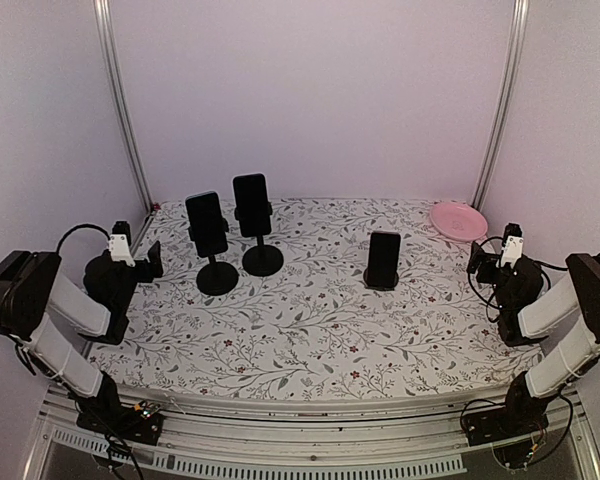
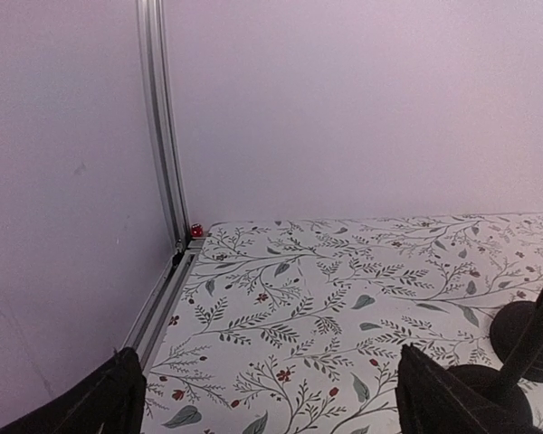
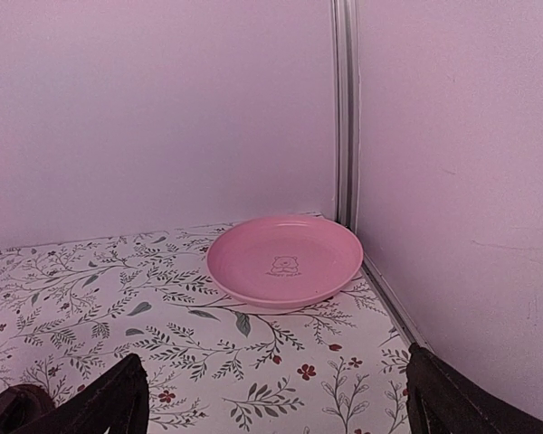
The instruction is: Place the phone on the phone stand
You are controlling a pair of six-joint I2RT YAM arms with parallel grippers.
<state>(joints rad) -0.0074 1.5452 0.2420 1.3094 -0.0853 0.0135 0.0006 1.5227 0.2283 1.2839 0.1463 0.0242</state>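
Two black phones (image 1: 205,222) (image 1: 251,203) sit clamped on tall black phone stands with round bases (image 1: 217,279) (image 1: 263,261) at the left centre. A third black phone (image 1: 384,256) stands upright in a low round stand (image 1: 381,284) at the right centre. My left gripper (image 1: 148,262) hovers open at the left edge, apart from the stands, with nothing between its fingers (image 2: 116,398). The two stand bases (image 2: 523,327) show at the right of the left wrist view. My right gripper (image 1: 477,262) is open and empty at the right edge, its fingers (image 3: 452,402) facing the back right corner.
A pink plate (image 1: 458,220) (image 3: 285,260) lies in the back right corner. Aluminium posts (image 1: 125,110) (image 1: 500,100) and pale walls close in the sides and back. A flowered cloth (image 1: 310,330) covers the table. A small red item (image 2: 196,231) sits by the left post.
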